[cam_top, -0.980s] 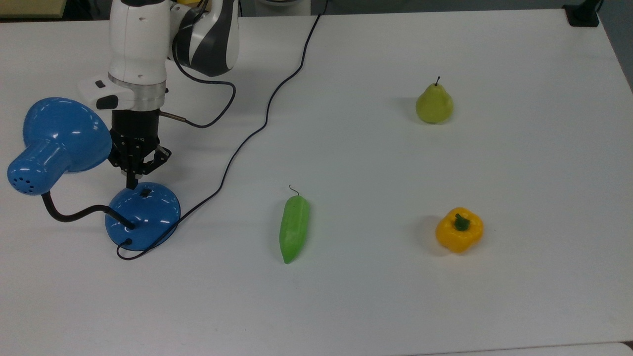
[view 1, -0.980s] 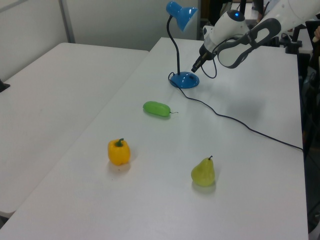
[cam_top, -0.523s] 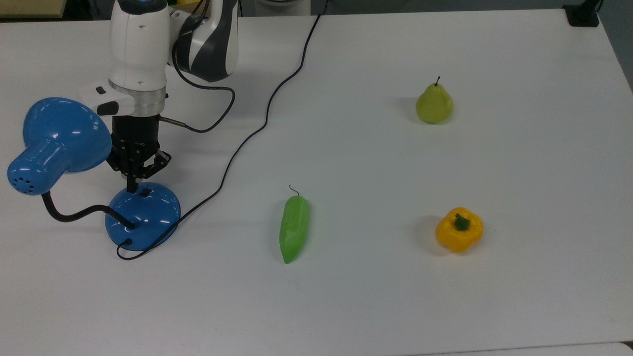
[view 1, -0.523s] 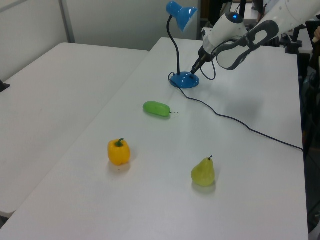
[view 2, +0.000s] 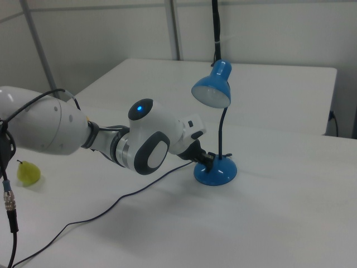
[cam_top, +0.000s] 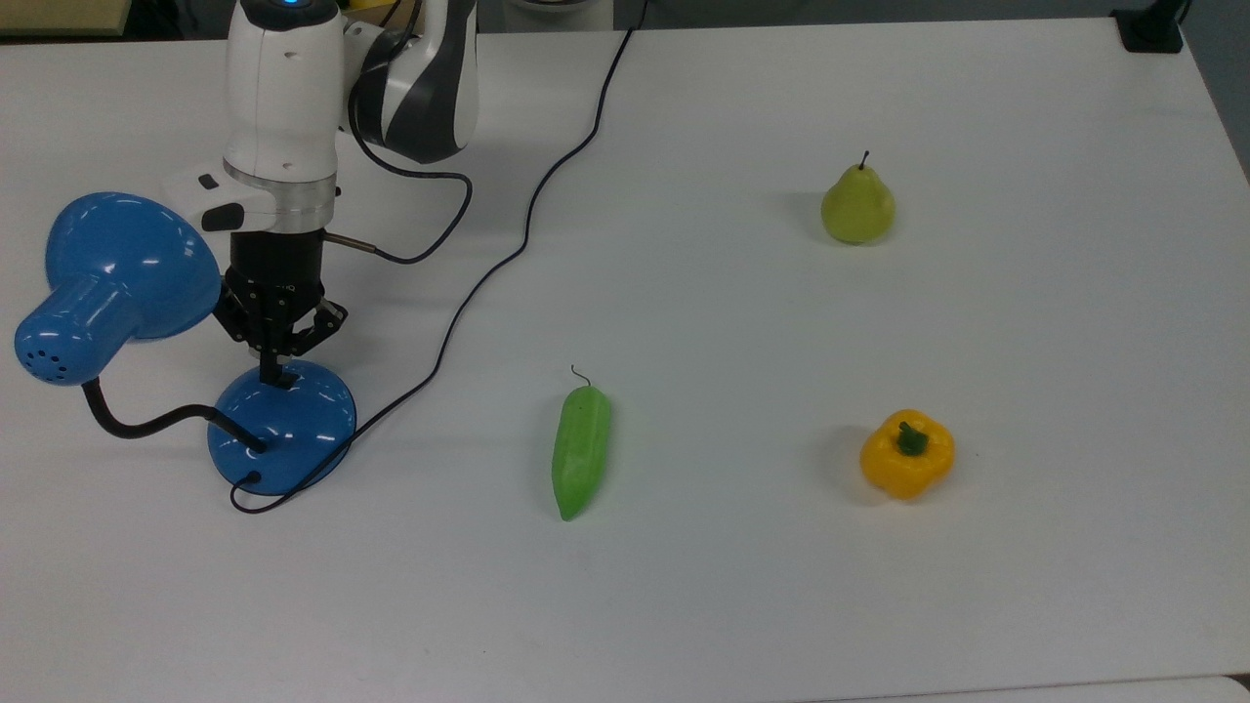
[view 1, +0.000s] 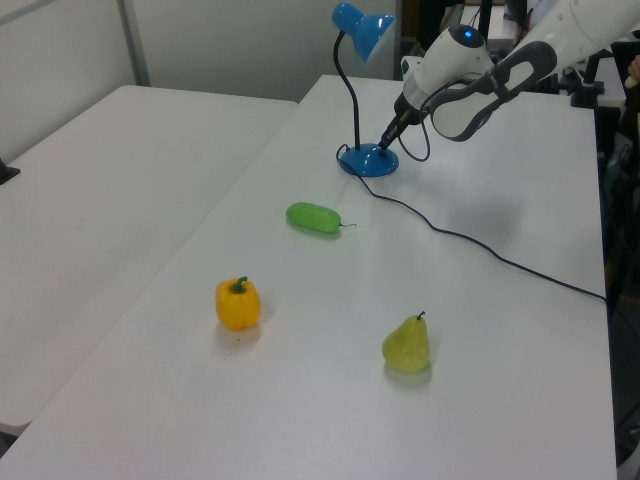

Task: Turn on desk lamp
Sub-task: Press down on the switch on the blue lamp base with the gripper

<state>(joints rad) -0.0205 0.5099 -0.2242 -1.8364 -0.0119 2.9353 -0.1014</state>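
The desk lamp is glossy blue, with its round base (cam_top: 293, 434) at the top view's left, a black bendy neck (cam_top: 146, 425) and a bell shade (cam_top: 117, 268). My gripper (cam_top: 276, 375) points down with its fingers pressed together, the tip touching the small black switch on the base's top. In the left view the gripper (view 1: 386, 141) meets the base (view 1: 367, 162) from the right, below the shade (view 1: 364, 28). In the right view the gripper (view 2: 210, 159) touches the base (view 2: 217, 173) from the left. I see no glow from the shade (view 2: 213, 89).
The lamp's black cord (cam_top: 508, 256) runs from the base across the table to the far edge. A green cucumber (cam_top: 580, 451), a pear (cam_top: 857, 205) and a yellow bell pepper (cam_top: 906, 454) lie to the top view's right. A second white table (view 1: 100, 180) stands alongside.
The gripper has shifted slightly to the top view's right and down, from just beside the switch to resting on it. The lamp has not moved.
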